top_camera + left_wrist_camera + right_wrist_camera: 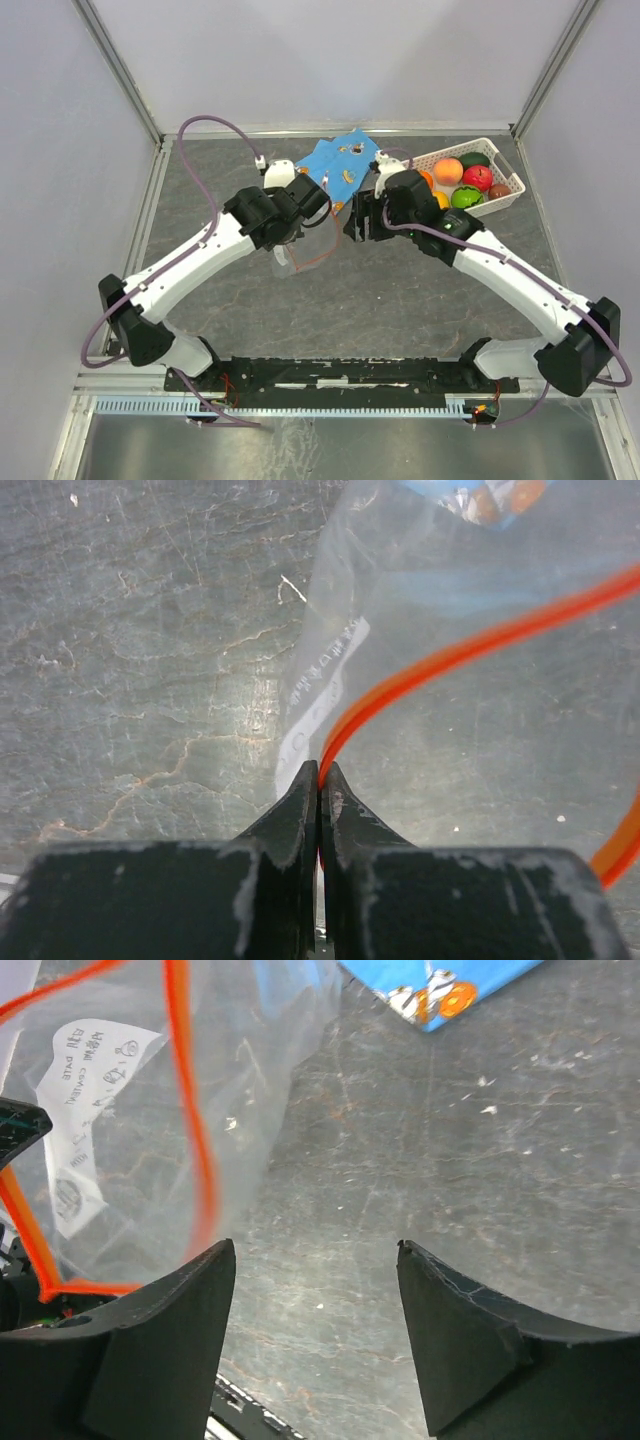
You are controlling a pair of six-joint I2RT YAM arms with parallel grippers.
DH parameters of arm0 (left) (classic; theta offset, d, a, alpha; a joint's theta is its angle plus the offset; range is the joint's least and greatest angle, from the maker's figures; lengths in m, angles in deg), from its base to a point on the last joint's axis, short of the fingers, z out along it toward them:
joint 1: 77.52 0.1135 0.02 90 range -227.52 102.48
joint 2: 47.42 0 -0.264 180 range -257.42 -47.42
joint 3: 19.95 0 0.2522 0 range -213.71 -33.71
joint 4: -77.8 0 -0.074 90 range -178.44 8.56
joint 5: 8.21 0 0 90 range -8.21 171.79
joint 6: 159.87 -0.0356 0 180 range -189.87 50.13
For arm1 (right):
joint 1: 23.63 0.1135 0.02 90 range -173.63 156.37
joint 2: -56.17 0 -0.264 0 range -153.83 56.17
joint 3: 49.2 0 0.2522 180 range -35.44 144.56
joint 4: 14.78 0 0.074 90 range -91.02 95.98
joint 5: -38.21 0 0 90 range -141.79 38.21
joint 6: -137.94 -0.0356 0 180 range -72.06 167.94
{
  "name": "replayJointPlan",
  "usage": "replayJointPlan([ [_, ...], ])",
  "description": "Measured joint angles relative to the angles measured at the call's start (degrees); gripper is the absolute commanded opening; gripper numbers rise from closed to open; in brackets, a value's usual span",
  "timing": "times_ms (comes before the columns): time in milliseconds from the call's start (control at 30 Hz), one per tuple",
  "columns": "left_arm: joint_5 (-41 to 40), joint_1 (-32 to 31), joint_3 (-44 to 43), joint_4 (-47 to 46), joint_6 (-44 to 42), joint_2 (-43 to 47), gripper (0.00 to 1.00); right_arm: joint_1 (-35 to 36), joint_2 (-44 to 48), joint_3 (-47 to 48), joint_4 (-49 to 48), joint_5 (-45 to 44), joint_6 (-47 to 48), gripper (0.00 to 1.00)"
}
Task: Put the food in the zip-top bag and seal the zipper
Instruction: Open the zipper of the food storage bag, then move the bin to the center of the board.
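Observation:
The clear zip-top bag [295, 252] hangs mid-table between my two arms. My left gripper [320, 772] is shut on its orange-red zipper [470, 645], partway along the strip; from above, the left gripper [297, 230] is over the bag's top. The bag's white label [88, 1100] shows through the plastic. My right gripper [315, 1250] is open with only bare table between its fingers, and the bag [150, 1110] with its zipper [192, 1130] is just to its left. From above, the right gripper [364, 218] is right of the bag. The food [463, 180] lies in the white basket.
The white lattice basket [513, 183] stands at the back right, close behind my right wrist. A blue patterned cloth [340, 162] lies at the back centre, just beyond both grippers, and its corner [440, 990] shows in the right wrist view. Metal frame rails border the table.

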Motion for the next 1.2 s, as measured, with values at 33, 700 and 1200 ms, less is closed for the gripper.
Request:
replayJointPlan([
  [33, -0.2, 0.0, -0.7, 0.1, -0.7, -0.9, 0.03, -1.1, 0.4, 0.4, 0.8, 1.0, 1.3, 0.81],
  [700, -6.2, 0.5, -10.2, 4.3, -11.1, -10.3, 0.03, -25.8, -16.5, 9.7, 10.8, 0.7, 17.6, 0.99],
  [1200, -6.7, 1.2, -10.2, 4.2, -13.6, -10.9, 0.03, -29.8, -26.7, 11.3, 9.2, 4.5, 18.4, 0.95],
])
